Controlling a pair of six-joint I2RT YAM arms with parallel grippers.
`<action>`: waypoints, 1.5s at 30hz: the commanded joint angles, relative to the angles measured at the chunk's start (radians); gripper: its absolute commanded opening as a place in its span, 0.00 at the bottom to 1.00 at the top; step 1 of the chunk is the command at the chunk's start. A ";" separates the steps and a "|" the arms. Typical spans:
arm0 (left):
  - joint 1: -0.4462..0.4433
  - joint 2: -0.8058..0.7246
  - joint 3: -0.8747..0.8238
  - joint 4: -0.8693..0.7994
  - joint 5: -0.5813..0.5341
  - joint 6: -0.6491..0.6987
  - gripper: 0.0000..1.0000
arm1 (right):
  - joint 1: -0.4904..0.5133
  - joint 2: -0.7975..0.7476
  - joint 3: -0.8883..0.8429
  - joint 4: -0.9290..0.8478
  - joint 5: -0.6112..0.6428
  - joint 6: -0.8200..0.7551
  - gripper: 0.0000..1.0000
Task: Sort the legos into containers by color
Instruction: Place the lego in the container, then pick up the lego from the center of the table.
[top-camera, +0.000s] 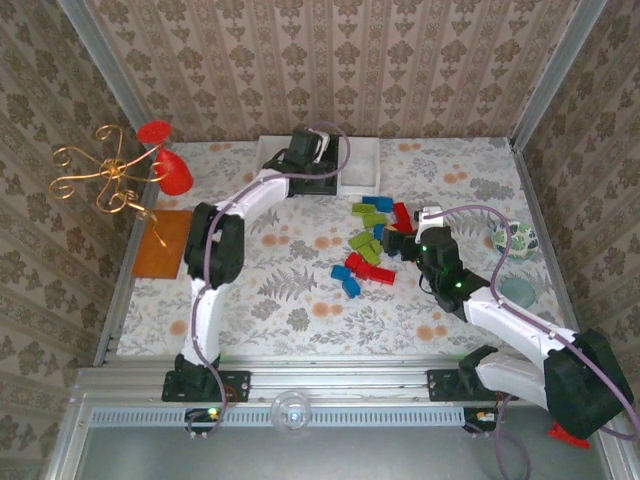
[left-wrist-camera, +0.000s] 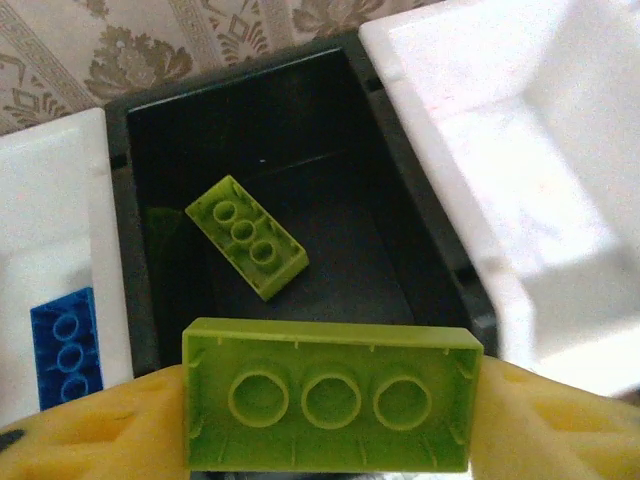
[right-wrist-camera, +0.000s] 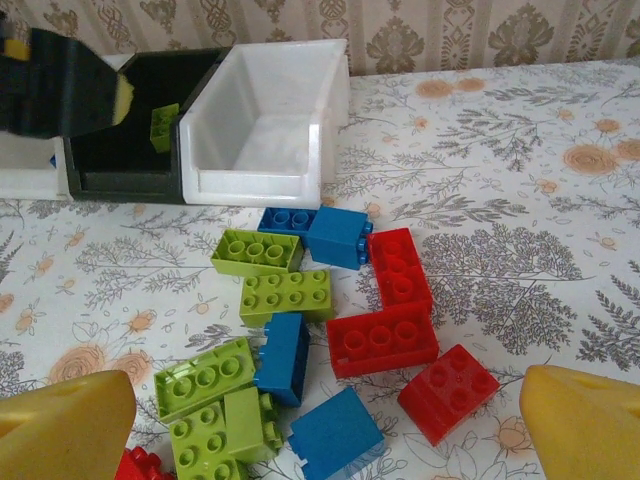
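My left gripper is shut on a lime green lego, its yellow fingers pressed on both short ends, hollow underside facing the camera. It hangs over the black container, where another lime lego lies. A blue lego lies in the left white container; the right white container shows nothing inside. My right gripper stands open well above the loose pile of red, blue and lime legos. From above, the left gripper is at the containers and the right gripper at the pile.
A red goblet and a gold wire ornament stand at the back left beside a flat orange mat. A teal patterned bowl and a round teal lid sit at the right edge. Walls enclose three sides.
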 joint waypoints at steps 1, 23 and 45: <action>0.012 0.052 0.154 -0.149 -0.033 -0.020 0.78 | -0.005 0.008 0.008 -0.012 0.007 0.016 1.00; -0.363 -0.619 -0.874 0.106 0.288 -0.282 0.72 | -0.017 -0.038 -0.003 -0.034 0.081 0.015 1.00; -0.493 -0.328 -0.613 -0.049 0.104 -0.287 0.53 | -0.066 -0.083 -0.025 -0.040 0.060 0.061 1.00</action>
